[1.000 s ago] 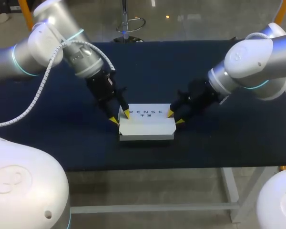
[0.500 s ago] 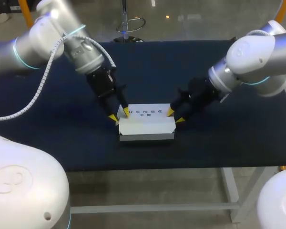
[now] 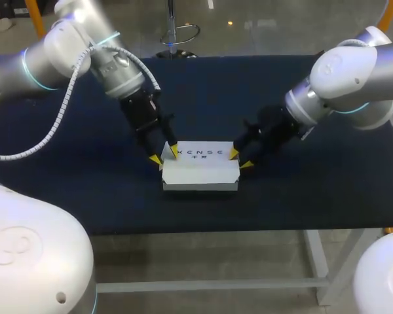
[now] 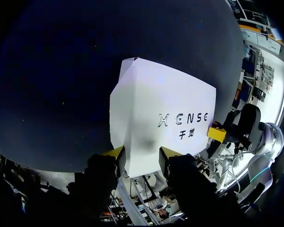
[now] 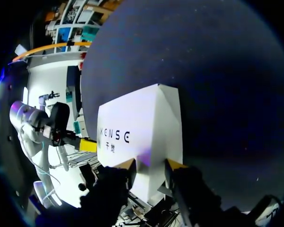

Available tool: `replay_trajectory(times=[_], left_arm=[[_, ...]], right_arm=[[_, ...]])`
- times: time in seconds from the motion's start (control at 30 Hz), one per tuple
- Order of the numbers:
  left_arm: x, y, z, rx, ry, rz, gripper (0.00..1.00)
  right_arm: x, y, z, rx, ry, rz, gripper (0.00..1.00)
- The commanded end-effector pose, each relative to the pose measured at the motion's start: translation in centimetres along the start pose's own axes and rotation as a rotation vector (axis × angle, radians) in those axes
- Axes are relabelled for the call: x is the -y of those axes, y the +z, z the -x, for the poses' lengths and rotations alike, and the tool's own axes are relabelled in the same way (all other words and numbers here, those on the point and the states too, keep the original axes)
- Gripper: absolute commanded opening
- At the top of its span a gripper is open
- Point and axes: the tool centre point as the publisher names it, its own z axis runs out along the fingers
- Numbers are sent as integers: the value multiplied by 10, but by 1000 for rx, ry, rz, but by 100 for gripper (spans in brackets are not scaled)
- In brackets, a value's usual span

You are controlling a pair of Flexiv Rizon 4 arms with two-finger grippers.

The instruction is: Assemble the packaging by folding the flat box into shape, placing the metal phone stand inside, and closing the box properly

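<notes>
Since a second ago the left arm's elbow has shifted only slightly, while both tools have kept their places at the ends of the white box (image 3: 200,171), which has barely shifted on the dark bench (image 3: 85,190).

From the head view, the left tool (image 3: 164,156) stands spread astride the box's left end and the right tool (image 3: 240,159) spread astride its right end, the lid lying flat.

Seen from the left wrist, the box (image 4: 151,113) runs ahead from between the parted fingers of the left tool (image 4: 142,155), and one fingertip (image 4: 217,134) of the right tool shows at its far end.

The right wrist mirrors this: the box (image 5: 142,127) runs from between the parted right tool (image 5: 149,166), with a left fingertip (image 5: 87,145) beyond.
</notes>
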Motion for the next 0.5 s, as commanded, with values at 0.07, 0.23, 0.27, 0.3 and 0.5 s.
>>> replay_trajectory(times=[0.07,0.23,0.27,0.3,0.5], left_arm=[[-6,1,4,-3,8,-26,49],[-9,2,8,-5,27,-61,49],[-9,2,9,-5,36,-76,49],[-10,3,10,-9,37,-90,50],[-11,3,16,-14,58,-148,51]], right_arm=[[-3,1,0,-3,2,-12,44],[-4,2,1,-1,3,-15,44],[-4,2,2,-1,3,-16,44],[-4,2,2,0,2,-18,44],[-4,2,4,1,2,-18,45]])
